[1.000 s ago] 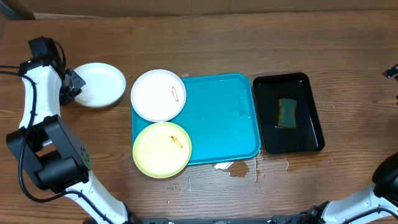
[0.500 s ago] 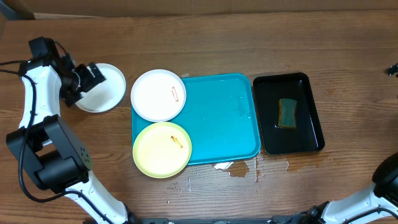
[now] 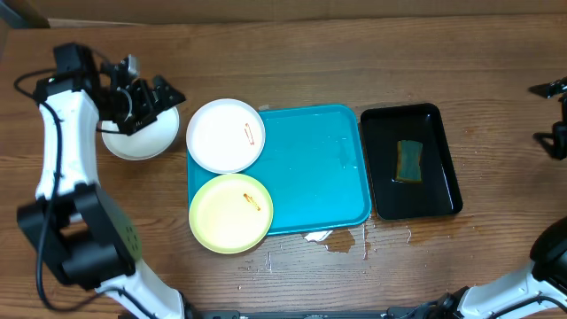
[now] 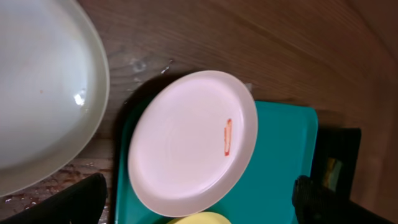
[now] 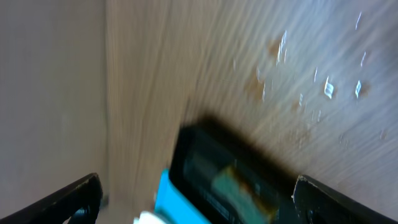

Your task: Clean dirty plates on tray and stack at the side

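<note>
While the left gripper (image 3: 152,96) hovers with jaws spread and empty over the side plate (image 3: 133,142) on the bare wood, the overhead view shows a smeared white plate (image 3: 226,135) and a yellow-green plate (image 3: 230,213), the first overhanging the back rim of the tray (image 3: 328,177), the second the front rim.

From the left wrist, the white plate's lip juts past the tray edge, an orange-red smear (image 4: 227,135) near its right side. It looks stiff, light and probably slick, so that overhanging rim seems the best place to pinch.

The right wrist view is blurred. The right gripper (image 5: 196,190) stands wide open, holding nothing, above the bare wood to the right of the black tray (image 5: 199,155) and its sponge (image 5: 227,178).
</note>
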Controlling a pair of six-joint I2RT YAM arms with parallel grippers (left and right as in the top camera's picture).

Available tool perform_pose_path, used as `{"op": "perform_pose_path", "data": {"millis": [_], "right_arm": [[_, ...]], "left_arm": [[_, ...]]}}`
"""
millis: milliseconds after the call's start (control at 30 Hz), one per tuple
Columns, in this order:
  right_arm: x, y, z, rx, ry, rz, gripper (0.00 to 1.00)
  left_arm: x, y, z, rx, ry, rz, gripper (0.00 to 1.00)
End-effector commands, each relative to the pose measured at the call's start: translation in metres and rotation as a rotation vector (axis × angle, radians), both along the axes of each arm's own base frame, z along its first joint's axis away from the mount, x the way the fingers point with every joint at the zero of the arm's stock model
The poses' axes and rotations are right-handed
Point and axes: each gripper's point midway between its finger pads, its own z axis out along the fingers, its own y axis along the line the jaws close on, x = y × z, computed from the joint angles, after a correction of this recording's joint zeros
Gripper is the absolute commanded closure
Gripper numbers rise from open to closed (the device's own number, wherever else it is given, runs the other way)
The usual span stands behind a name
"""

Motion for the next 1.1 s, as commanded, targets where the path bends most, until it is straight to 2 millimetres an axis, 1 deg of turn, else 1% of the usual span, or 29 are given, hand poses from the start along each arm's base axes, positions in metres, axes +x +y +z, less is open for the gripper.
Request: {"op": "perform_pose_path", "data": {"millis": [0, 67, 133, 233, 300, 367, 500, 567, 633, 667, 700, 733, 800, 867, 967, 1067], "right_arm": [[0.007, 0.039, 0.012, 0.016, -0.06, 0.163, 0.0], [0.004, 0.067, 0.009, 0.017, -0.041, 0.269, 0.0], [-0.002, 0.102, 0.004, 0.01, 0.006, 0.39, 0.0], [-0.017, 0.147, -0.007, -0.036, 0.117, 0.547, 0.0], [-0.028, 0.172, -0.015, -0.102, 0.201, 0.643, 0.0], [-0.034, 0.199, -0.019, -0.147, 0.234, 0.735, 0.0], [-0.039, 0.255, -0.019, -0.168, 0.208, 0.889, 0.0], [-0.042, 0.284, -0.018, -0.164, 0.179, 0.961, 0.0], [-0.048, 0.308, -0.017, -0.171, 0.159, 1.028, 0.01], [-0.05, 0.318, -0.018, -0.191, 0.151, 1.064, 0.22], [-0.053, 0.326, -0.019, -0.209, 0.149, 1.089, 0.7], [-0.057, 0.332, -0.021, -0.225, 0.155, 1.111, 0.96], [-0.067, 0.339, -0.029, -0.273, 0.21, 1.117, 0.96], [-0.077, 0.339, -0.042, -0.354, 0.278, 1.114, 0.96], [-0.091, 0.336, -0.067, -0.476, 0.367, 1.098, 0.96], [-0.102, 0.341, -0.093, -0.518, 0.387, 1.116, 0.96]], "left_arm": [[-0.005, -0.015, 0.036, 0.129, -0.054, 0.033, 0.04], [-0.006, -0.027, 0.038, 0.183, -0.049, 0.039, 0.04], [-0.006, -0.041, 0.034, 0.219, -0.027, 0.043, 0.04], [-0.007, -0.062, 0.025, 0.243, 0.002, 0.011, 0.04], [-0.008, -0.073, 0.021, 0.251, 0.011, -0.008, 0.04], [-0.007, -0.076, 0.019, 0.266, 0.019, 0.007, 0.05], [-0.009, -0.073, 0.017, 0.291, 0.029, 0.021, 0.05], [-0.01, -0.073, 0.017, 0.292, 0.035, 0.02, 0.0], [-0.011, -0.073, 0.016, 0.291, 0.039, 0.02, 0.0], [-0.011, -0.073, 0.016, 0.291, 0.042, 0.019, 0.0], [-0.012, -0.073, 0.016, 0.292, 0.043, 0.019, 0.0], [-0.012, -0.073, 0.016, 0.292, 0.043, 0.019, 0.0], [-0.012, -0.073, 0.016, 0.292, 0.043, 0.019, 0.0], [-0.011, -0.073, 0.016, 0.292, 0.042, 0.019, 0.0], [-0.011, -0.073, 0.016, 0.291, 0.042, 0.019, 0.0], [-0.011, -0.073, 0.016, 0.292, 0.042, 0.019, 0.0]]}}
